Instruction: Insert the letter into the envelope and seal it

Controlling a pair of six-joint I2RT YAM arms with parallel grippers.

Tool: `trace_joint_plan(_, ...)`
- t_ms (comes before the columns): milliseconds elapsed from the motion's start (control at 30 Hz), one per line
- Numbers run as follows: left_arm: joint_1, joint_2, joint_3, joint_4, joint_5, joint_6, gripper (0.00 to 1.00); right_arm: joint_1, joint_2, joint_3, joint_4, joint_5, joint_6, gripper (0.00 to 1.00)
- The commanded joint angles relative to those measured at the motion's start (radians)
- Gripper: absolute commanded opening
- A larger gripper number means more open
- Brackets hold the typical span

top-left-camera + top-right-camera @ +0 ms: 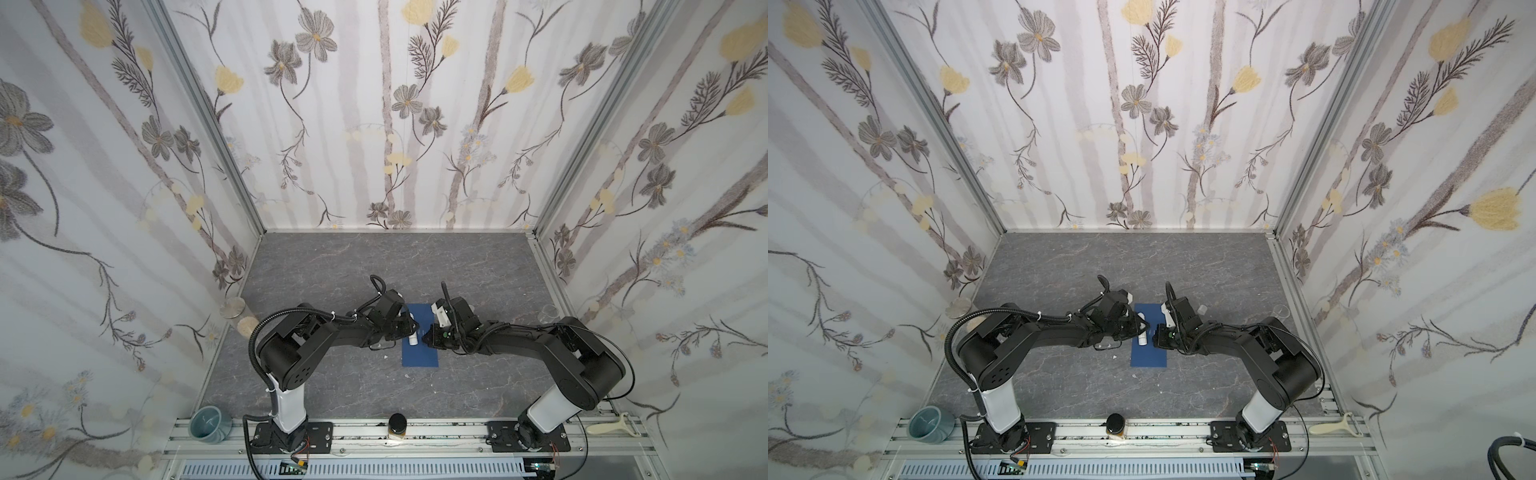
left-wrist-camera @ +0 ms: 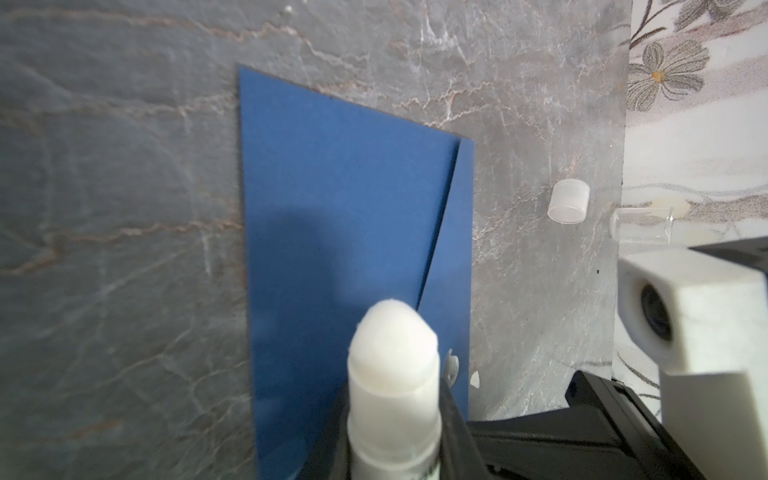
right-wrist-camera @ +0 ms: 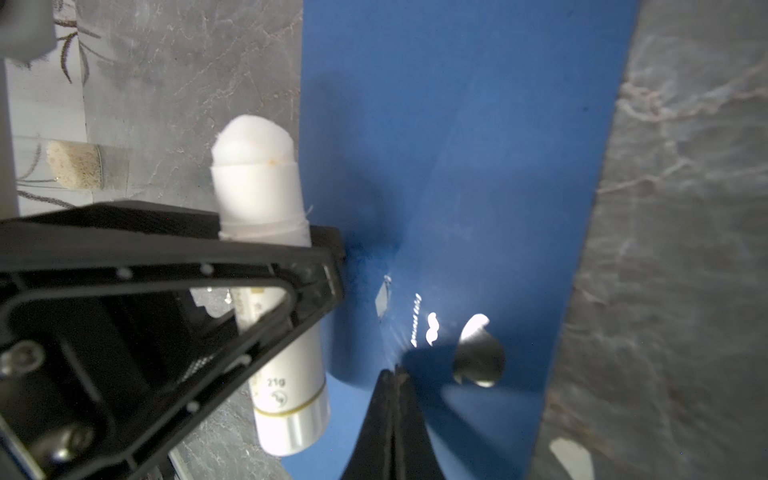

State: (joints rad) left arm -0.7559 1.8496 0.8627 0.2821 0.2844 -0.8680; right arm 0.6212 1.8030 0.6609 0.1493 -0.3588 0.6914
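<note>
Likely sealing: my left gripper [image 2: 395,432] is squeezing the glue stick [image 2: 392,357], my shut right gripper [image 3: 395,374] is pinning the envelope [image 3: 457,145] underneath. Next needs gentle rubbing.

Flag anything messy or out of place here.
White crumbs litter the table beside the envelope, and a translucent cap lies loose farther off. A shiny blotch marks the envelope, possibly glue.
</note>
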Motion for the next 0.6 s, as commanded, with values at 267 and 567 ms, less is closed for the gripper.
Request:
trace_joint_plan(267, -0.002, -0.009, 0.021, -0.156, -0.018, -0.006, 0.00, -0.042, -0.122, -0.015, -0.009, -0.020, 0.001, 0.00)
trace_joint_plan(567, -0.002, -0.075, 0.090, -0.158, -0.023, -0.008, 0.00, -0.096, -0.325, -0.051, -0.025, -0.021, -0.006, 0.11)
